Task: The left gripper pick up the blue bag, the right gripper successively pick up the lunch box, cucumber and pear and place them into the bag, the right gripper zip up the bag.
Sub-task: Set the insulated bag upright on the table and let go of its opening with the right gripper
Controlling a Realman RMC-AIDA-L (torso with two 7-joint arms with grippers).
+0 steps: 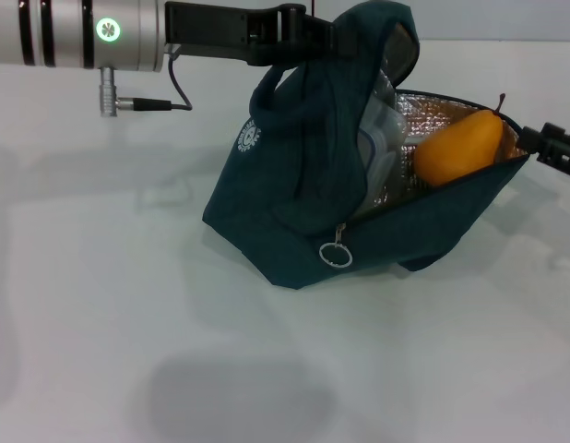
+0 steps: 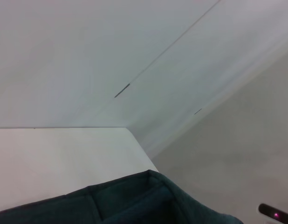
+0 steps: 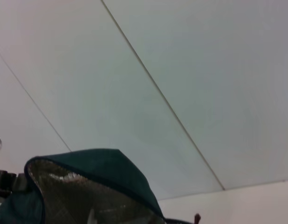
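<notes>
Teal blue bag (image 1: 303, 175) at table (image 1: 100, 323) centre, mouth open toward 3 o'clock, foil lining showing. Left gripper (image 1: 313, 37) at 12 o'clock clamps bag's top fabric. Pear (image 1: 457, 148) inside opening; lunch box (image 1: 382, 138) behind it. Right gripper (image 1: 554, 146) at 3 o'clock, beside bag rim; claw state cannot be told.

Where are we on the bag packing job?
Mostly packed. The left hand holds the blue bag up by its handles. The pear lies in the foil-lined opening, with the clear lunch box behind it; the cucumber is not visible. The right hand is at the bag's far rim. Left: zipping, since the zip ring hangs at the open end.
</notes>
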